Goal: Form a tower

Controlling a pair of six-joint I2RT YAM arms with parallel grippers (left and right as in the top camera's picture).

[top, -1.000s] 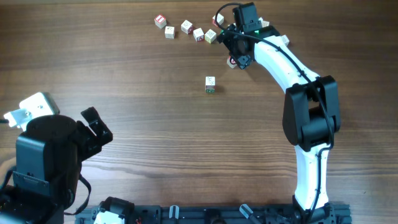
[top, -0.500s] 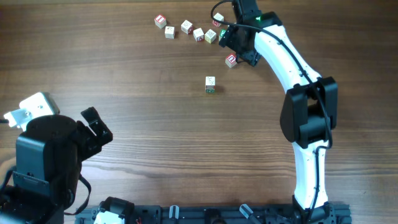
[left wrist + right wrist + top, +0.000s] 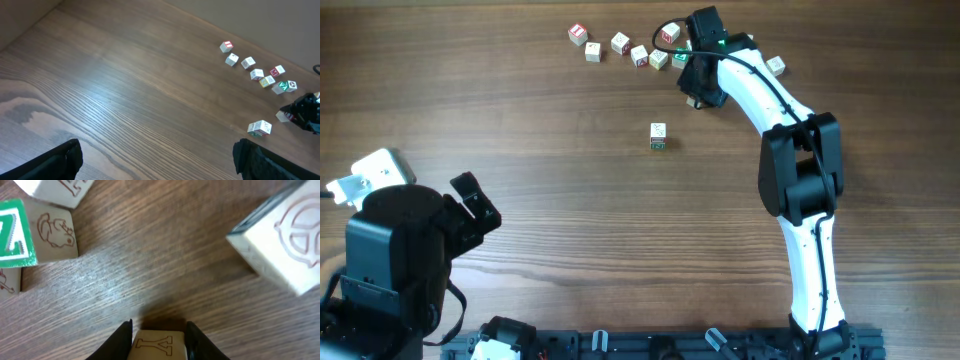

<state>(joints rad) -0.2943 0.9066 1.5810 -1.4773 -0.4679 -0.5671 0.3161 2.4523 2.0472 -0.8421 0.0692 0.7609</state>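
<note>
Overhead: tower (image 3: 658,137) stands alone, mid on desk (image 3: 520,120). Green print at base, pale cube on top; looks 2 high, can't confirm more. It sits apart from the loose cubes (image 3: 620,43) strung along the far edge. We judge the gap is deliberate: gives a clear approach from above w/o knocking spares.

Right fingers (image 3: 698,95) are low among those spares, just beyond & to the right of tower. Right wrist cam: fingers nearly closed, one on each flank of Y cube (image 3: 157,345), both touching it. Side grip leaves its underside free to seat on tower. Can't tell if cube is off the desk.

Z cube (image 3: 15,232) & a round-emblem cube (image 3: 285,245) lie near, untouched.

Left fingers (image 3: 475,203) spread wide, holding nothing, near our left corner, well apart from tower; prob. so they can't bump the stack.

Next, we reckon: lift Y, carry to tower, set square.
</note>
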